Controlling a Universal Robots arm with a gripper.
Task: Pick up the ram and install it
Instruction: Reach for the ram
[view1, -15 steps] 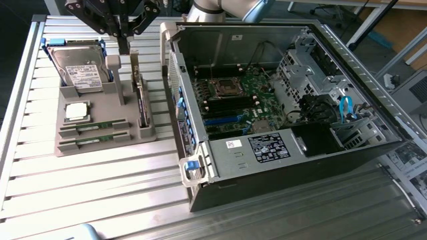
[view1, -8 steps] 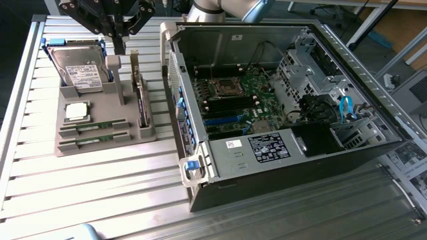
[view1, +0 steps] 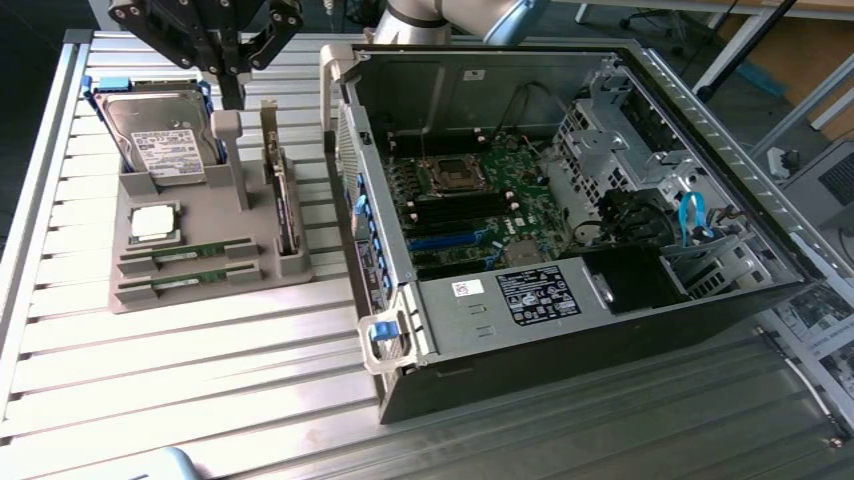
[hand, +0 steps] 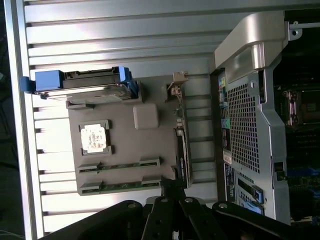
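Currently the gripper (view1: 230, 98) hangs above the grey holder (view1: 200, 205), closed as far as shows and gripping nothing. 2 green ram sticks (view1: 187, 252) sit slotted at the holder's end farthest from the hard drive (view1: 160, 140), beside the open computer case (view1: 454, 320).

This is looking like a robotics lab or test workshop. An open computer case (view1: 561, 200) is lying on its side on a ribbed aluminium bench (view1: 200, 370), with its motherboard (view1: 467, 195) showing. Just beside it, a grey moulded fixture (view1: 200, 285) is holding a hard drive (view1: 160, 135) and a processor chip (view1: 154, 222) in shaped recesses. An industrial robot arm (view1: 454, 15) is reaching in above the fixture, as on a rig for assembly trials.
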